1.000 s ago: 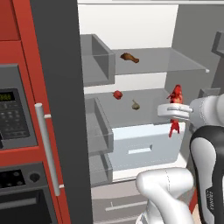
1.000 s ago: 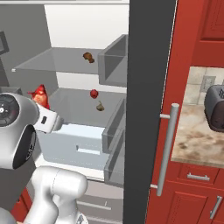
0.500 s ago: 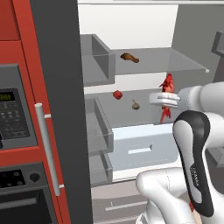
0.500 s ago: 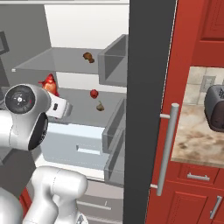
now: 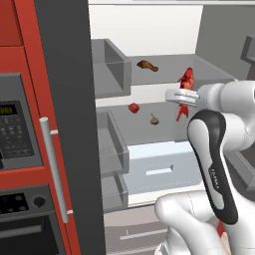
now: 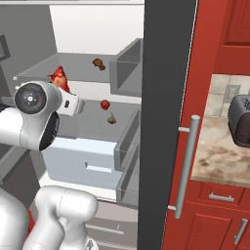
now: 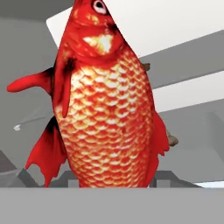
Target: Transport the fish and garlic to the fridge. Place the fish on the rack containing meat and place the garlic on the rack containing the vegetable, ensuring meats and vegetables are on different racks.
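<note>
Red-orange scales are filling the hand camera as the fish (image 7: 105, 100) is sitting upright in the gripper (image 5: 182, 97), jaws clamping its body. In the left base view it is hanging inside the fridge (image 5: 149, 30), the brown meat (image 5: 147, 65) at ten o'clock from it, the garlic (image 5: 154, 119) at eight o'clock beside a small red item (image 5: 133, 107).

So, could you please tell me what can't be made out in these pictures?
- Fingertips: hand view, hidden behind the fish.
- Brown item on the upper shelf: both base views, too small to identify.
- Garlic: too small for detail.
</note>
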### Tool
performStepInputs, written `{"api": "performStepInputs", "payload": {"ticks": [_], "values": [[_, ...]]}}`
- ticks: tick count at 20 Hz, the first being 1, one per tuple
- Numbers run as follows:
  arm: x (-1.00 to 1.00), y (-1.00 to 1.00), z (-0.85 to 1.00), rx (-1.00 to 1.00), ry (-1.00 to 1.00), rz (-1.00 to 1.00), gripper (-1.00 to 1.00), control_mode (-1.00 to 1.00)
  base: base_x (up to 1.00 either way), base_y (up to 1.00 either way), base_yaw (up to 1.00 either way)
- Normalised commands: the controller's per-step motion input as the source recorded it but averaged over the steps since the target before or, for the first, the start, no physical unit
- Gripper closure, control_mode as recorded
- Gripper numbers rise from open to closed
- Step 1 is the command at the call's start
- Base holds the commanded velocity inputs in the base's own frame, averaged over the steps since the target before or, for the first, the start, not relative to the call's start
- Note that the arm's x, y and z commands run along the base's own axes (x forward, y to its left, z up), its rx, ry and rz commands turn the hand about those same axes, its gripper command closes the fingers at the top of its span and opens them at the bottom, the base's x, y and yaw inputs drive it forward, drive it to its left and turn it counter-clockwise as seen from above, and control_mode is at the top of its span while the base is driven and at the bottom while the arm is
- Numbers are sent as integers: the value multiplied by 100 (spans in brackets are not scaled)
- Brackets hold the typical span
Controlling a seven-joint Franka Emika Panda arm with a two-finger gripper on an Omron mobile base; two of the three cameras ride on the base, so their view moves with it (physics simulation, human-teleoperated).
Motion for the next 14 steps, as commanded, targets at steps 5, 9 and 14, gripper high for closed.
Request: {"api": "performStepInputs", "payload": {"ticks": [5, 9, 14], "values": [[14, 0, 62, 0, 0, 0, 100, -100, 0, 0, 0], [29, 0, 4, -7, -18, 2, 100, -100, 0, 0, 0], [61, 0, -6, -4, -14, 1, 100, -100, 0, 0, 0]]}}
